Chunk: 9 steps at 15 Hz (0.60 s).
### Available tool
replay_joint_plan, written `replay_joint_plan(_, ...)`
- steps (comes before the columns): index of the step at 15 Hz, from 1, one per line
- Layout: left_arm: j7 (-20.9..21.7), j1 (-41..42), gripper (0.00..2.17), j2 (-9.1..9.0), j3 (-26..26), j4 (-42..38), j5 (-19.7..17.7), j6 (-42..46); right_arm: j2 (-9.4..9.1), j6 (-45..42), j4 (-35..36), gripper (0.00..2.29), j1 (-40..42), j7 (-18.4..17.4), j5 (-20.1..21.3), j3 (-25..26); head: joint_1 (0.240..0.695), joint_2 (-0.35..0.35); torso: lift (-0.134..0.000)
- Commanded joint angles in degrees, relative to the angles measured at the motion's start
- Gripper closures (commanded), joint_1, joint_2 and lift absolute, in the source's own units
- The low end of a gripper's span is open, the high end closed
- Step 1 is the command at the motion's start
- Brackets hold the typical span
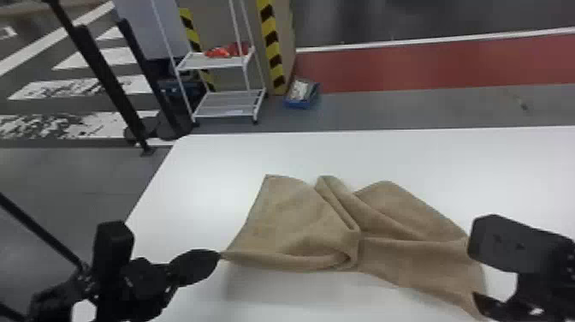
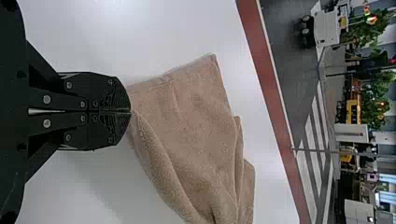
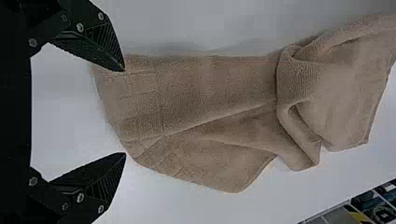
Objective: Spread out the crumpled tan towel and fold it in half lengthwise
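Across the floor past the table runs a broad red strip (image 1: 436, 64), about the biggest thing I can see from here. Nearer is the white table (image 1: 342, 154), and beyond its far edge, toward the robot's left, stands a white shelf cart (image 1: 209, 63). The tan towel (image 1: 295, 210) lies across the table between the two arms, partly spread but bunched in the middle, with deep folds running through it and two peaks pointing toward the far edge. At its right end the right gripper (image 1: 471, 274) has its fingers spread wide, one tip overlapping the towel's edge in the right wrist view; whether it touches the cloth I can't tell. At the other end, the left gripper (image 1: 219, 255) has its fingers pressed together, pinching a near corner of the towel drawn out to a point. On the floor beside the cart sits a small blue bin (image 1: 299, 104).
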<state>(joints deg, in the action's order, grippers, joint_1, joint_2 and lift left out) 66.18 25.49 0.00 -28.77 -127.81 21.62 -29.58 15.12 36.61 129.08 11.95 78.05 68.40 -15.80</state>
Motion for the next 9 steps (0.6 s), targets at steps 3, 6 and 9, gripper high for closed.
replay_joint_plan(3,-0.17,-0.09,1.44,-0.15,0.03,0.11,0.18,-0.09,4.04,-0.97,0.47,0.29,3.52,0.28,3.58,-0.28,0.695,0.230,-0.124)
replay_joint_plan(6,-0.26,-0.26,1.44,-0.15,0.73,0.46,0.35,0.09,4.30,-1.85,-0.15,0.38,3.69,0.28,4.11,-1.07,0.695,0.204,-0.124)
replay_joint_plan(9,-0.35,-0.18,1.44,-0.15,0.73,0.90,0.35,-0.09,3.95,-2.02,-3.14,0.39,2.99,0.28,6.83,-4.32,0.695,0.204,-0.124)
